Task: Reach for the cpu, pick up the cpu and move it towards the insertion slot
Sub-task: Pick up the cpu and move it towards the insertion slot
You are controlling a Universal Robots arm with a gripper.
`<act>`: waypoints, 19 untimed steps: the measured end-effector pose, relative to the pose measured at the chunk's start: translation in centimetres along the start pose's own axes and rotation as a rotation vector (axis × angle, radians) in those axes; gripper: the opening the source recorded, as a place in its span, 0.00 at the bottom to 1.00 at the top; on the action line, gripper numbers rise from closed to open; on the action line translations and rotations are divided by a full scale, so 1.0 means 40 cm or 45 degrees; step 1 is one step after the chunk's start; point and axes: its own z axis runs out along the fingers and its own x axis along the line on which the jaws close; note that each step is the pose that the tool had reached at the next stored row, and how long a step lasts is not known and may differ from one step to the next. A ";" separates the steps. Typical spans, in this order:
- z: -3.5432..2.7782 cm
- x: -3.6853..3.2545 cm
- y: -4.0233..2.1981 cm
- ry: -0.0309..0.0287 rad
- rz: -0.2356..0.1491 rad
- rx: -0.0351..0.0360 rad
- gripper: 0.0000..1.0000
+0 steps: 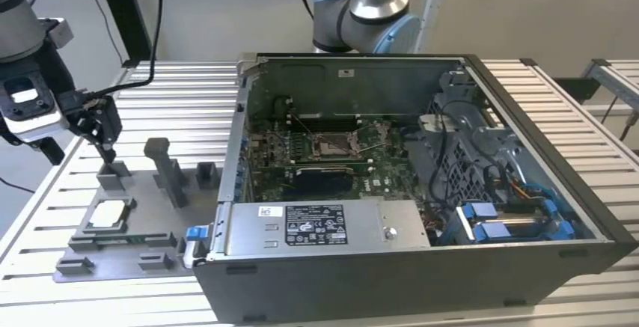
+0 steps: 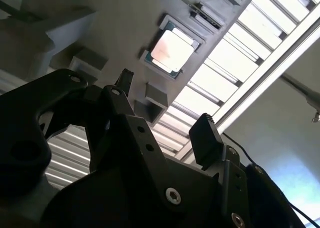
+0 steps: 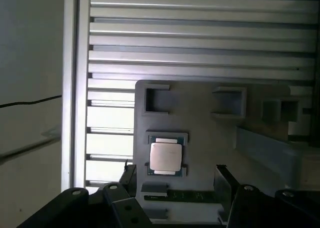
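Note:
The cpu (image 1: 110, 212) is a small silvery square lying flat in a pocket of the grey fixture plate (image 1: 140, 230), at the exterior view's left. Both wrist views show its pale face, cpu (image 3: 166, 156) and cpu (image 2: 172, 50). My gripper (image 1: 104, 150) hangs above the plate's far end, beyond the cpu and apart from it. Its two black fingers (image 3: 223, 180) stand open with nothing between them, gripper (image 3: 175, 174), gripper (image 2: 165, 102). The insertion slot (image 1: 333, 145), a square metal-framed socket, sits on the green motherboard inside the open computer case (image 1: 559, 192).
Grey upright fixture blocks (image 1: 164, 170) rise from the plate close to my gripper. The case's side wall (image 1: 238, 140) stands between the plate and the motherboard. Cables and blue drive parts (image 1: 499, 218) crowd the case's right half. A ribbed metal table (image 1: 60, 192) carries everything.

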 end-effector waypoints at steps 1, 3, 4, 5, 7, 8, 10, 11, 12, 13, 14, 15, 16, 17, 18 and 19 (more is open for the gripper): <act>0.004 0.000 0.000 0.0004 0.000 0.0000 1.00; 0.013 0.000 0.000 0.0004 0.000 0.0000 1.00; 0.018 0.000 -0.001 0.0005 0.000 -0.0002 1.00; 0.022 0.000 -0.001 0.0004 0.000 -0.0003 1.00; 0.029 0.000 -0.001 0.0004 0.000 -0.0003 1.00; 0.033 0.000 -0.001 0.0004 0.000 -0.0003 1.00; 0.040 0.000 -0.001 0.0005 0.000 -0.0003 1.00; 0.043 0.000 -0.002 0.0005 0.000 -0.0003 1.00; 0.047 0.000 -0.002 0.0005 0.000 -0.0003 1.00; 0.051 0.000 -0.002 0.0004 0.000 -0.0003 1.00; 0.055 0.000 -0.002 0.0003 0.000 -0.0004 1.00; 0.060 0.001 -0.002 0.0004 0.000 -0.0004 1.00; 0.064 0.001 -0.002 0.0003 0.000 -0.0004 1.00; 0.068 0.002 -0.002 0.0004 0.000 -0.0003 1.00; 0.072 0.003 -0.002 0.0004 0.000 -0.0003 1.00; 0.076 0.004 -0.003 0.0004 0.000 -0.0004 1.00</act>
